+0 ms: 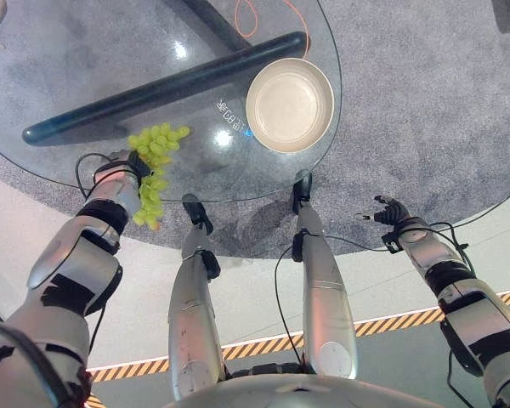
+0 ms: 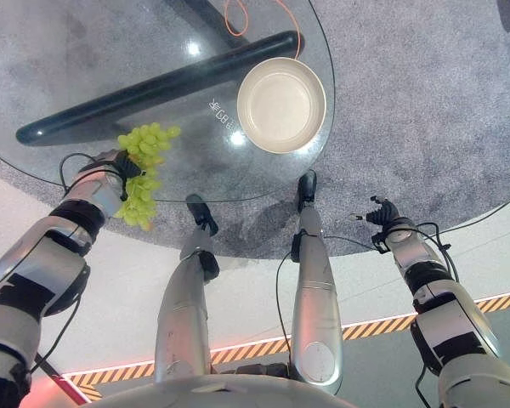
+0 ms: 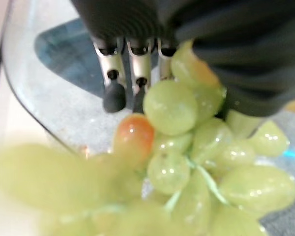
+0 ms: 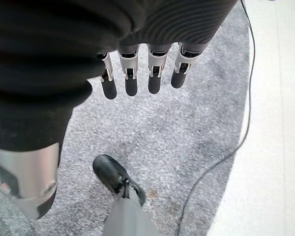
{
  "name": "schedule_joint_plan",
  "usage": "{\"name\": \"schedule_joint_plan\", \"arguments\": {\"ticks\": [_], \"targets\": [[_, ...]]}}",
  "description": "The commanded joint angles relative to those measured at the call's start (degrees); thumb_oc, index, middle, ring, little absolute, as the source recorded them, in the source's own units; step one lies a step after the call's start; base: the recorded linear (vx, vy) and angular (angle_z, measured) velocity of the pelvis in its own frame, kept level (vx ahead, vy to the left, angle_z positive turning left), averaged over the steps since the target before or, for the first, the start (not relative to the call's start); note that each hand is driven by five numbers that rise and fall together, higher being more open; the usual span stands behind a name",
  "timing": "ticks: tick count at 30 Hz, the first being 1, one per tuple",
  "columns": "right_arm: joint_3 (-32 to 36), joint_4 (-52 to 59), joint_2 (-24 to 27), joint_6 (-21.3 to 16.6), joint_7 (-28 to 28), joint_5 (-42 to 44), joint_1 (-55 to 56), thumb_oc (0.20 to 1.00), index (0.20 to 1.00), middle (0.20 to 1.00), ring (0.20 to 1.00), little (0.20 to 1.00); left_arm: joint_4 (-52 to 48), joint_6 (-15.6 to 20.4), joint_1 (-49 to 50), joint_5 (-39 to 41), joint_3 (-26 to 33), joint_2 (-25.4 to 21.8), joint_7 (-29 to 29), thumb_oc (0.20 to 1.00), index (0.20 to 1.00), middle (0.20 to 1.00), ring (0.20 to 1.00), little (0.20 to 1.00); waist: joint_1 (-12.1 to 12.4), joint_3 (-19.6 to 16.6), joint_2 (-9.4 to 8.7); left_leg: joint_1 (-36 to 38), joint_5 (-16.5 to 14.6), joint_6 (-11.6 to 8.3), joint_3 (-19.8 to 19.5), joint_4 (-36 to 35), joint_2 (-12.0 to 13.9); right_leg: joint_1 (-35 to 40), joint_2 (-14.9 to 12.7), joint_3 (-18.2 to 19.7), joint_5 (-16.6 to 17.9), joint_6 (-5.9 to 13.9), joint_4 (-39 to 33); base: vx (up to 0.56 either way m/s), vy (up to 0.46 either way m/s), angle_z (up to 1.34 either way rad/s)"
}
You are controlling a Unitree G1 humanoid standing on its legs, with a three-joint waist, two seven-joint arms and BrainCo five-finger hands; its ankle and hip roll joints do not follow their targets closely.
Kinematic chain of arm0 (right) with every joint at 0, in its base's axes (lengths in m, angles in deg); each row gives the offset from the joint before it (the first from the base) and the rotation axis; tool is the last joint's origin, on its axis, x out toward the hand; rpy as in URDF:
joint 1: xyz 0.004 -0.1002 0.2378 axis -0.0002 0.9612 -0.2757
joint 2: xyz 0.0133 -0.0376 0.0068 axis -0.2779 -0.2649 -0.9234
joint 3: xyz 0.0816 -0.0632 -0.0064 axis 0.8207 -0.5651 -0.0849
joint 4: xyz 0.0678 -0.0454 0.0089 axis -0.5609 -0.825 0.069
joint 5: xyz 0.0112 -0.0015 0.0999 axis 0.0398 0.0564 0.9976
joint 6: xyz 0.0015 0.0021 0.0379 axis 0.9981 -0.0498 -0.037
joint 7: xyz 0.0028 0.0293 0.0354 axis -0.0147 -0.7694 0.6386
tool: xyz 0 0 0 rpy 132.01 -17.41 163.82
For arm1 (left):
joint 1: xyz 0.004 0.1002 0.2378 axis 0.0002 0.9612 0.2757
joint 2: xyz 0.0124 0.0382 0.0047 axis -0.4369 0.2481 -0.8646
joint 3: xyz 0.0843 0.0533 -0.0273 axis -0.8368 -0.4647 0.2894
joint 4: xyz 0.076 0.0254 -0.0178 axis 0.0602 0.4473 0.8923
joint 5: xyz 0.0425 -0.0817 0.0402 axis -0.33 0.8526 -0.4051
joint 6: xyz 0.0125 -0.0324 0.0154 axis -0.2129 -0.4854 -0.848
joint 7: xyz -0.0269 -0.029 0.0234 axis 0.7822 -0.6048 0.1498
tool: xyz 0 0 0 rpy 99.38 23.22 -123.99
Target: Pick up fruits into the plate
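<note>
The left hand (image 1: 126, 170) is clenched around the grapes (image 1: 153, 144) at the desk's (image 1: 85, 51) near-left edge; the plate (image 1: 290, 104) is bare. The right hand (image 1: 389, 211) hangs released.

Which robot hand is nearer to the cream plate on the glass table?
Right. The left robot hand holds the grapes at the table's near edge, farther from the plate; the right robot hand hangs open off the table.

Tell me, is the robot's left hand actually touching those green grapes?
Touching. In the left wrist view the grapes press against the left hand, bunched under its fingers and thumb; the left eye view shows the bunch hanging from that hand at the glass table's edge.
</note>
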Motion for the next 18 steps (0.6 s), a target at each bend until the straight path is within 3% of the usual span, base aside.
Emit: {"name": "schedule_joint_plan", "arguments": {"ticks": [1, 5, 9, 10, 11, 12, 13, 14, 18], "targets": [[-1.6, 1.1, 0.1, 0.2, 1.5, 2.3, -0.3, 1.000, 1.000, 1.000, 1.000, 1.000, 7.5, -1.7, 10.0, -0.7, 1.0, 3.4, 0.1, 0.200, 0.200, 0.200, 0.200, 0.200, -0.6, 3.1, -4.33, -3.7, -3.3, 1.23, -1.6, 3.7, -5.4, -0.4, 7.2, -0.9, -1.9, -1.30, 2.8, 0.01, -0.066, -0.08], [-1.7, 1.6, -1.2, 0.8, 1.9, 2.3, 0.7, 1.000, 1.000, 1.000, 1.000, 1.000, 8.6, 0.3, 10.1, 3.9, 3.4, 3.6, -6.4, 0.200, 0.200, 0.200, 0.200, 0.200, -0.5, 3.1, -4.78, -3.5, -3.1, 1.19, -2.0, 3.4, -5.3, -0.1, 7.4, -1.0, -1.8, -1.32, 2.7, 0.00, -0.027, -0.03], [-1.9, 1.9, -1.5, 1.0, 2.1, 2.2, 1.2, 1.000, 1.000, 1.000, 1.000, 1.000, 8.5, 2.4, 9.8, 8.8, 4.9, 3.2, -8.5, 0.200, 0.200, 0.200, 0.200, 0.200, -0.5, 3.1, -4.65, -3.6, -3.0, 1.15, -2.1, 3.5, -5.4, -0.2, 7.4, -0.9, -1.9, -1.39, 2.9, 0.01, -0.003, 0.04], [-2.1, 2.1, -2.1, 1.3, 2.3, 1.9, 1.5, 1.000, 1.000, 1.000, 1.000, 1.000, 8.0, 5.0, 9.6, 17.2, 7.5, 3.4, -9.6, 0.200, 0.200, 0.200, 0.200, 0.200, -0.4, 3.1, -4.49, -3.3, -3.0, 1.14, -2.2, 3.5, -5.5, 0.0, 7.4, -0.8, -2.1, -1.46, 3.1, 0.00, 0.000, 0.00], [-2.1, 2.1, -2.2, 1.3, 2.4, 1.9, 1.6, 1.000, 1.000, 1.000, 1.000, 1.000, 7.9, 5.3, 9.6, 18.1, 7.9, 3.4, -9.6, 0.200, 0.200, 0.200, 0.200, 0.200, -0.4, 3.1, -4.46, -3.3, -3.0, 1.14, -2.2, 3.5, -5.5, 0.0, 7.4, -0.8, -2.1, -1.46, 3.1, 0.00, 0.000, 0.00], [-2.2, 2.3, -2.7, 1.4, 2.7, 1.6, 1.9, 1.000, 1.000, 1.000, 1.000, 1.000, 7.3, 8.2, 9.7, 26.8, 10.2, 3.6, -9.3, 0.200, 0.200, 0.200, 0.200, 0.200, -0.3, 3.1, -4.29, -3.2, -3.0, 1.15, -2.3, 3.5, -5.6, 0.0, 7.5, -0.8, -2.4, -1.52, 3.3, 0.00, 0.000, 0.00], [-2.1, 2.4, -2.7, 1.4, 2.7, 1.6, 2.0, 1.000, 1.000, 1.000, 1.000, 1.000, 7.1, 9.2, 9.8, 28.3, 10.9, 3.7, -9.1, 0.200, 0.200, 0.200, 0.200, 0.200, -0.2, 3.1, -4.24, -3.2, -3.0, 1.17, -2.3, 3.5, -5.6, 0.1, 7.4, -0.8, -2.5, -1.55, 3.3, 0.00, 0.000, 0.00], [-2.0, 2.9, -3.1, 1.9, 3.1, 1.4, 2.4, 1.000, 1.000, 1.000, 1.000, 1.000, 5.5, 12.8, 10.5, 36.2, 13.3, 3.9, -7.6, 0.200, 0.200, 0.200, 0.200, 0.200, 0.0, 3.1, -3.98, -2.9, -3.1, 1.16, -2.4, 3.5, -5.7, 0.3, 7.4, -0.9, -2.8, -1.59, 3.5, 0.00, 0.000, 0.00], [-1.3, 5.0, -3.6, 3.0, 4.0, 1.2, 4.5, 1.000, 1.000, 1.000, 1.000, 1.000, -1.5, 17.4, 13.4, 53.0, 18.1, 4.8, -4.2, 0.200, 0.200, 0.200, 0.200, 0.200, 0.6, 3.1, -3.38, -2.2, -3.5, 1.23, -2.8, 3.5, -6.3, 1.1, 6.9, -1.3, -3.3, -1.60, 3.6, 0.00, -0.003, 0.02]]}}
